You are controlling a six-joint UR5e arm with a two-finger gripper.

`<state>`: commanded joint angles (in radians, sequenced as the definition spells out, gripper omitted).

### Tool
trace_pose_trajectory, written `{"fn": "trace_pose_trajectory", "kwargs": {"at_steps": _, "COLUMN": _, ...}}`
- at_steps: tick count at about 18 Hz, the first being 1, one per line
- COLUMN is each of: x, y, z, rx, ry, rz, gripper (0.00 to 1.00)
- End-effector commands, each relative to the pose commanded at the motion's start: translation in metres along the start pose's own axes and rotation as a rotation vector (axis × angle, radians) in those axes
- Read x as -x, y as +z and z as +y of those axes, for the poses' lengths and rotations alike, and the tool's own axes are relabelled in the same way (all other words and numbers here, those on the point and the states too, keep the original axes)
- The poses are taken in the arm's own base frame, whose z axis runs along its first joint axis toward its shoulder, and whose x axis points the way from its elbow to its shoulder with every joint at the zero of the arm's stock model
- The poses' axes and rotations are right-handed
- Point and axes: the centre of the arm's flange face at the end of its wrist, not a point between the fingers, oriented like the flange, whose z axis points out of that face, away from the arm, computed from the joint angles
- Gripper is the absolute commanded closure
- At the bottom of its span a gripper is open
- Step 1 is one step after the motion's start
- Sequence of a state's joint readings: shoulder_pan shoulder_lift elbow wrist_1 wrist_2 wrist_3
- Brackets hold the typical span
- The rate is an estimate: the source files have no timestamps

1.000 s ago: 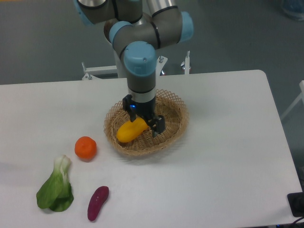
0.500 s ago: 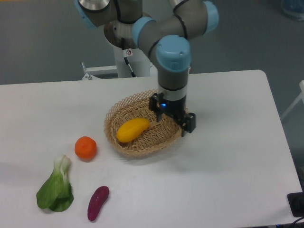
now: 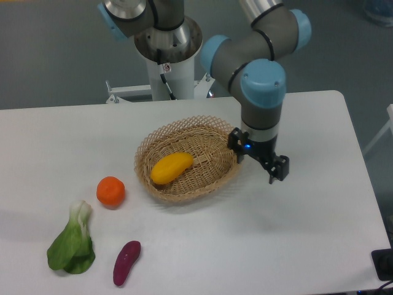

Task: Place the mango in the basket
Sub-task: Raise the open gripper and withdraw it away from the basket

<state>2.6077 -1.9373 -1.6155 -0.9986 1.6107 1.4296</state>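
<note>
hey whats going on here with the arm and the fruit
The mango lies inside the basket, with nothing holding it. The arm's tool is empty and sits off the basket's right rim, above the table. A tangerine, a leafy green and a purple vegetable lie untouched at the left.

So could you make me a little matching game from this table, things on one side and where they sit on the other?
Things:
1. mango
2. round orange fruit
3. purple vegetable
4. gripper

Places:
A. near the table's front edge
B. to the right of the basket
C. lying in the basket
D. on the table left of the basket

Pairs: 1-C, 2-D, 3-A, 4-B
</note>
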Motion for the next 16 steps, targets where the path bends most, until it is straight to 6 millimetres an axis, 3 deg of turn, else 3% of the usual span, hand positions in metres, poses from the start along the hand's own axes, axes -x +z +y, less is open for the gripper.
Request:
{"fn": "trace_pose_trajectory", "kwargs": {"at_steps": 5, "x": 0.021, "y": 0.004, "z": 0.014, "rx": -0.012, "ry": 0.006, "rz": -0.008, "gripper": 0.00}}
{"fn": "trace_pose_trajectory", "kwargs": {"at_steps": 16, "x": 0.019, "y": 0.006, "z": 0.014, "rx": -0.008, "ry": 0.006, "rz": -0.003, "gripper": 0.00}}
